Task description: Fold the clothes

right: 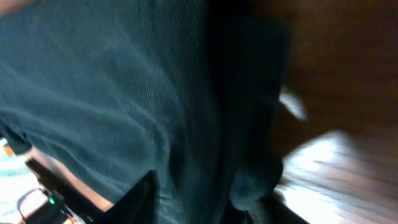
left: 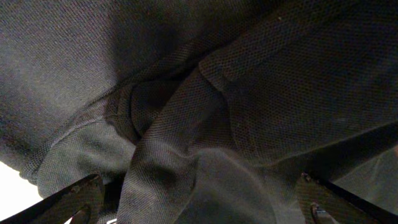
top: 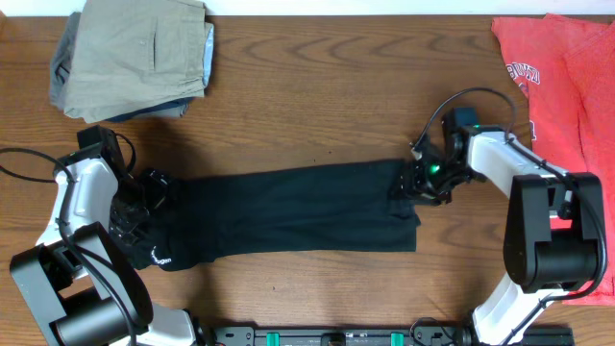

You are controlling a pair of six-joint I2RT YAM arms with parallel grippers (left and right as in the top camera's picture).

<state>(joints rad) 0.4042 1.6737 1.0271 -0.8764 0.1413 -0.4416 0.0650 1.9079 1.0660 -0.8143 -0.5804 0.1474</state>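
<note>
**Both arms at opposite ends of a black shirt stretched across the counter**

The left arm (top: 77, 192) bends in from the near left, and its wrist reaches down to the left end of the black shirt (top: 288, 211). The left jaws are spread wide. In the left wrist view the two fingers (left: 74, 199) sit far apart at the bottom corners, and bunched, mesh-textured shirt fabric (left: 205, 124) fills the gap between them.

The right arm (top: 500, 159) curls in from the near right, and its wrist is low over the shirt's right end, where the cloth is rucked up. The right jaws are partly open, but I cannot tell whether they are moving. The right wrist view is blurred, showing mostly dark cloth (right: 124, 93) up close and a strip of counter (right: 348, 74).

The shirt lies mid-counter as a long band running left to right, touching both wrists. There is small white lettering (top: 161, 258) on its near left end, too small to read.

Folded grey and dark blue clothes lie at the far left, well apart from the shirt. A red T-shirt (top: 562, 77) lies at the far right, partly under the right arm, and its white print (top: 520, 72) is not legible. Black cables loop off both wrists. The wooden counter (top: 317, 86) is bare between the items.
</note>
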